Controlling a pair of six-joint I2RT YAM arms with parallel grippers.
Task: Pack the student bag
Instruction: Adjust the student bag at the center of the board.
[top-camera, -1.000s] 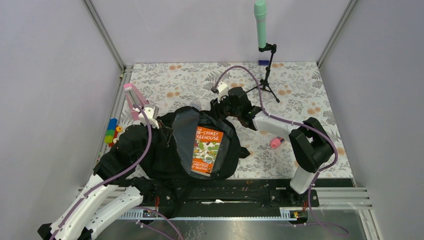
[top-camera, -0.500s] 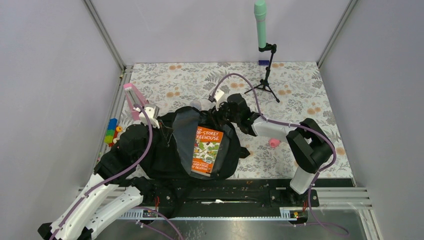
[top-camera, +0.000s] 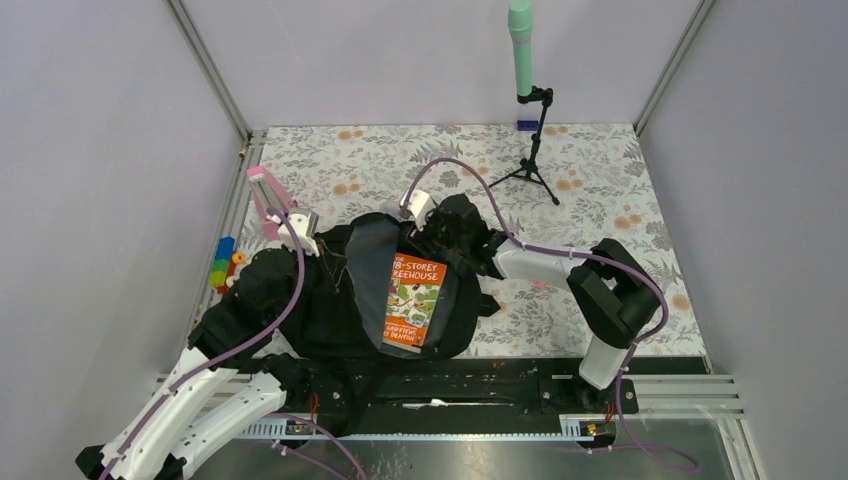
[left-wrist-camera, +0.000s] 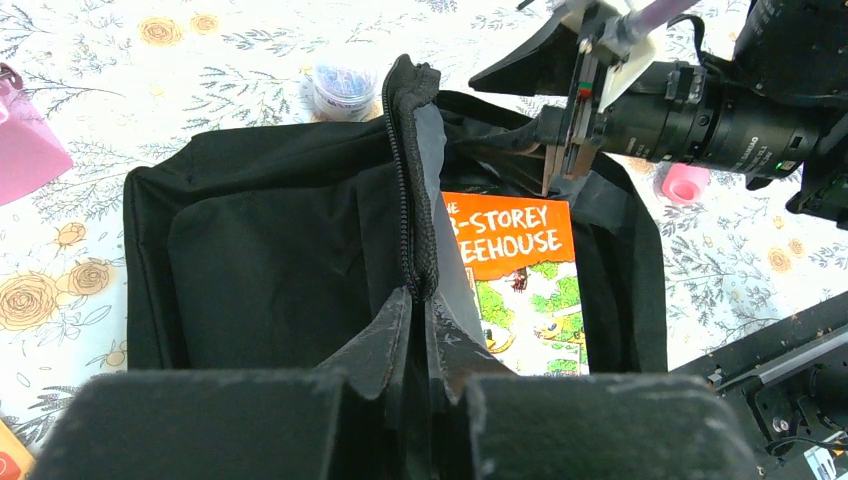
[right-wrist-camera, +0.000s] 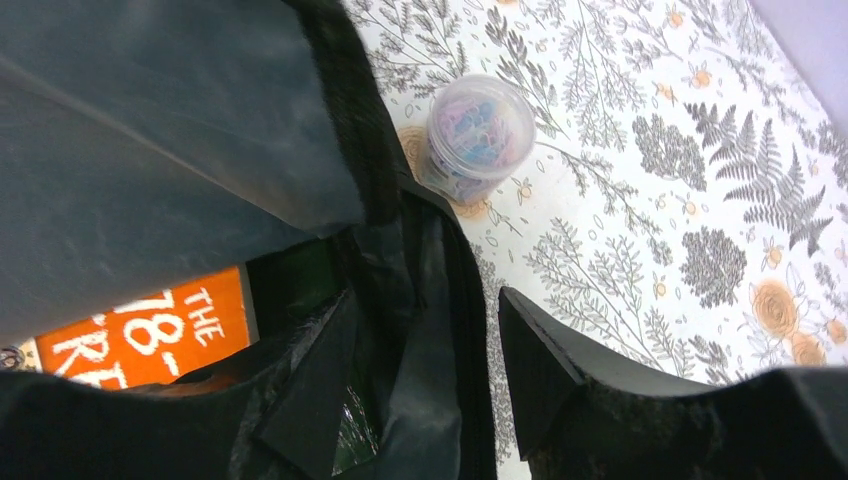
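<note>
Right pincer (right-wrist-camera: 425, 300), spread, has swung in, seemingly to grip the soft black fabric student bag (left-wrist-camera: 260, 260); left pincer (left-wrist-camera: 418, 300) pinches its flap.

A clear jar of coloured bits (right-wrist-camera: 478, 135) stands on the floral tabletop (right-wrist-camera: 640, 200) just beyond the right tool (right-wrist-camera: 425, 305), an upright mint-green cylinder (top-camera: 520, 45) far behind it, and coloured blocks (top-camera: 224, 262) well off to its left.

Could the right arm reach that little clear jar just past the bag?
Probably yes: the jar sits on the table just beyond the right gripper, whose open jaws straddle the rim of the student bag.
</note>
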